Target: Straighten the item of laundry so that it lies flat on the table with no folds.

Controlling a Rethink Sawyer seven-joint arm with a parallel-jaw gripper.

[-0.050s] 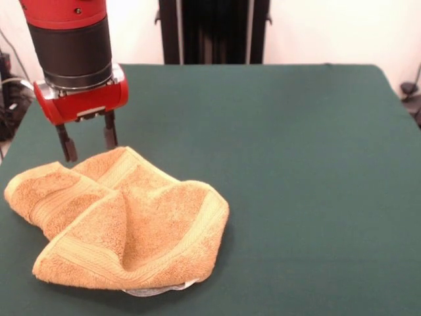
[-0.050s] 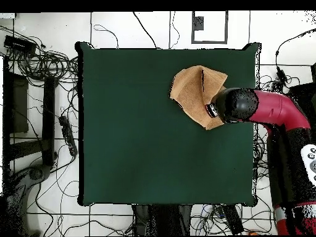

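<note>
Near the counter's [image 1: 296,164] edge the towel [image 1: 125,224] lies crumpled in folds; the gripper [image 1: 87,143] hangs spread just above its far corner, empty, and might pinch 2 layers, dragging folds along

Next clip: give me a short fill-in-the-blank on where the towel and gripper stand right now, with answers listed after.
1. The towel lies ____ on the table, with several folds.
2. The gripper has its fingers ____, with nothing between them.
3. The gripper hangs above the towel's ____ edge in the front view.
4. A small ____ label peeks out under the towel's near edge.

Answers: crumpled; open; far; white
</note>
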